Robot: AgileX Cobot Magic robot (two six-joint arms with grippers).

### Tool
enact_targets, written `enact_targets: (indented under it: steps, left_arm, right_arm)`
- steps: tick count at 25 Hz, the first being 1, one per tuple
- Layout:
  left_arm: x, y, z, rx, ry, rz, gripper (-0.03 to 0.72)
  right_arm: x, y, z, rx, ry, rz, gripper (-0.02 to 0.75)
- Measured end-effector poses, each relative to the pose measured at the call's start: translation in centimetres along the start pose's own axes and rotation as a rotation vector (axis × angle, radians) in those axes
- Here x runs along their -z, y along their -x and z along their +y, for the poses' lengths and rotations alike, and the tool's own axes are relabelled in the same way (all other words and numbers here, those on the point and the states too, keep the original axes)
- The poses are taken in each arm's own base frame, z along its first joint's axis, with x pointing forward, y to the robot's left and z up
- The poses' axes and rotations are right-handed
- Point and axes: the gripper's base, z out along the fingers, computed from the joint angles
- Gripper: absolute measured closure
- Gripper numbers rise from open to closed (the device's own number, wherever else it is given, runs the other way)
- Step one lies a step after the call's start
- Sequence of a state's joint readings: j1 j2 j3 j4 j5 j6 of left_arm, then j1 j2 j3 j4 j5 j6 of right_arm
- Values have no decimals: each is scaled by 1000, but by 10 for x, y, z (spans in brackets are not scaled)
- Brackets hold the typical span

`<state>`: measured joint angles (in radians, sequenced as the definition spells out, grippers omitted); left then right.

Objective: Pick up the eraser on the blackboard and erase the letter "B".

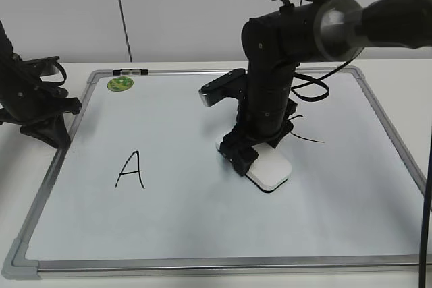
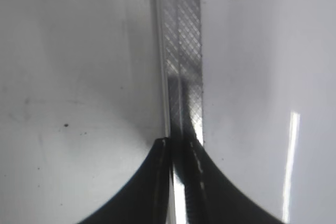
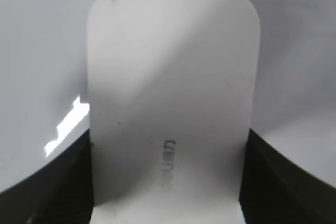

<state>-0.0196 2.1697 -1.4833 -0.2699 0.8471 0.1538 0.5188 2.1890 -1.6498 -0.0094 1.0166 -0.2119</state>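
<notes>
The blackboard (image 1: 202, 220) is a white dry-erase board with a silver frame, lying flat on the table. The white eraser (image 1: 273, 168) rests on it right of centre. My right gripper (image 1: 246, 153) is shut on the eraser's sides; the right wrist view shows the eraser (image 3: 173, 66) between the black fingers (image 3: 168, 148), with grey lettering on top. The letter "B" shows only in part; the right arm and eraser cover some of that spot. My left gripper (image 1: 57, 136) is shut at the board's left edge, with its fingertips (image 2: 181, 142) over the silver frame (image 2: 181, 51).
A black "A" (image 1: 130, 170) is on the board's left half. A curved black stroke (image 1: 307, 138) shows just right of the right arm. A round green magnet (image 1: 120, 83) sits at the far left corner. The white table (image 1: 405, 85) surrounds the board.
</notes>
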Motion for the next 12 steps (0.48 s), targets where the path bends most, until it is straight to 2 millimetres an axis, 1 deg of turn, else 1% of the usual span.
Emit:
enact_targets:
  steps: [2,8,10,12]
  left_arm:
    - [0,0,0,1,-1,0,632]
    - [0,0,0,1,-1,0,630]
    - [0,0,0,1,-1,0,629]
    - [0,0,0,1,-1,0,629]
  right_arm:
    - [0,-1,-10,-25,-6,-9,218]
    - [3,-11,-49,-91,-55,-19,218]
    - [9,-12,-58,-98,-80,-23,218]
    - [26,-11,-63,-97,-104,-52,218]
